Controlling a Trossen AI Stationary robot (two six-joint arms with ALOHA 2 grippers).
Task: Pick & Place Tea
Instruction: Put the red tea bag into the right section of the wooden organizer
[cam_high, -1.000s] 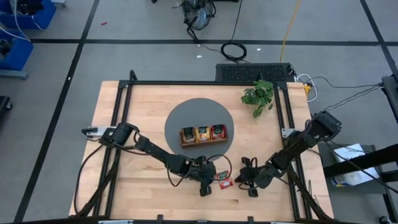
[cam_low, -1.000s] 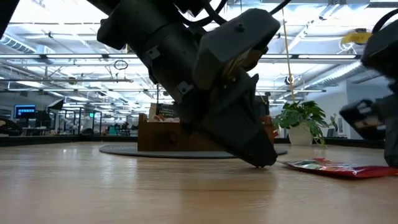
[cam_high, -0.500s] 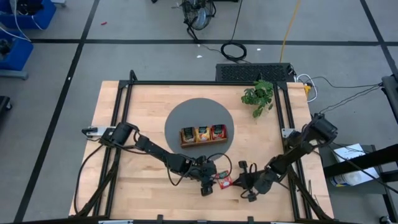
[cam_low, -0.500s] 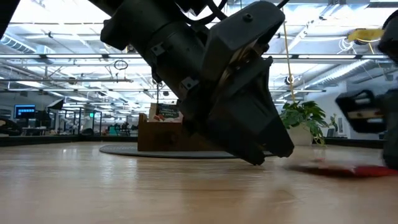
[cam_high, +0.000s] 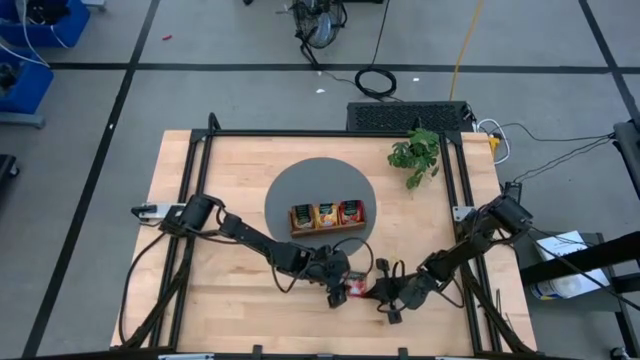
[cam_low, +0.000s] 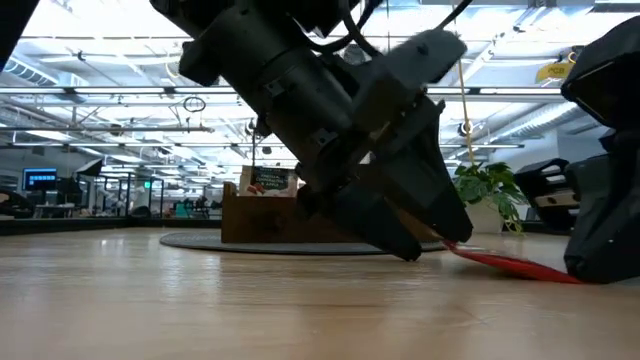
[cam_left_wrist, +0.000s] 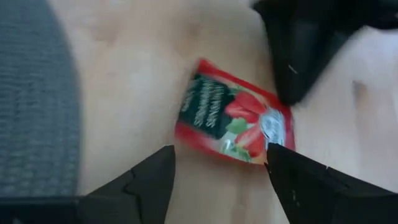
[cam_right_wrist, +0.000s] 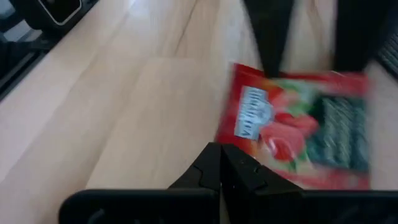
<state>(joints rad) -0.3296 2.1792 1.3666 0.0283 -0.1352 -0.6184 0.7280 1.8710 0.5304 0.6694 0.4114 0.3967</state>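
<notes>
one red sachet (cam_high: 359, 288), one tray (cam_high: 327, 217), one plant (cam_high: 415, 153)

From up top I see my two arms as chains of dark, blocky links, each wrapped with loose black cable that loops off the wrist. The left gripper (cam_high: 341, 296) is matte black, with flat tapering fingers (cam_left_wrist: 146, 183) ending in blunt angled tips. The right gripper (cam_high: 384, 296) is the same matte black, its housing boxy and hard-edged.
</notes>
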